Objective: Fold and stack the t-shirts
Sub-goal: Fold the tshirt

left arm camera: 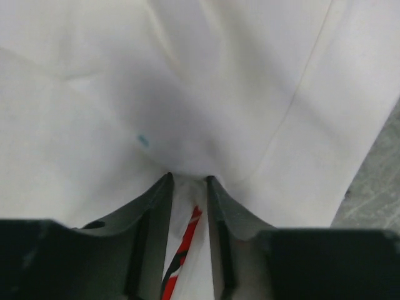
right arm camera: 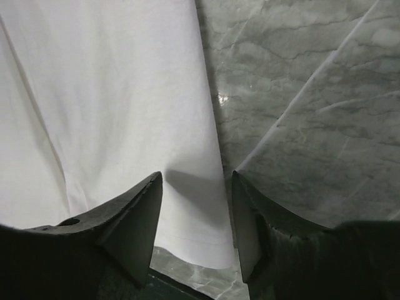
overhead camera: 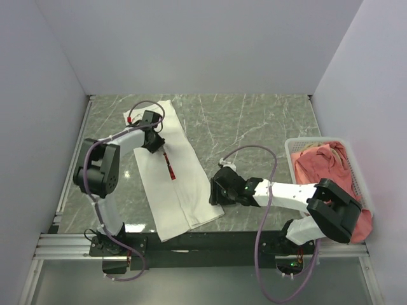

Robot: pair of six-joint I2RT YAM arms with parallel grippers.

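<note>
One shirt out of several was in hand: the white t-shirt (overhead camera: 175, 184) lay on the table (overhead camera: 254, 121), left of centre, as a long narrow strip running from the far side toward the near edge. A sliver of its red print (overhead camera: 169, 166) showed along the middle fold. Judging by that shape, the lengthwise folds were done and the crosswise fold was not. The left jaws stood narrow at the far half of the strip, and in the wrist view white cloth bunched between their tips, so they appeared to pinch a fold of the shirt. The right jaws stood wide at the strip's right edge near its near end, straddling the hem with one finger over cloth and one over bare marble, holding nothing. At the right side of the table the white basket (overhead camera: 294, 147) held a heap of salmon-pink shirts (overhead camera: 324, 162), unfolded, one spilling over its near rim. No stack had been started anywhere on the table, so most of the task remained.
</note>
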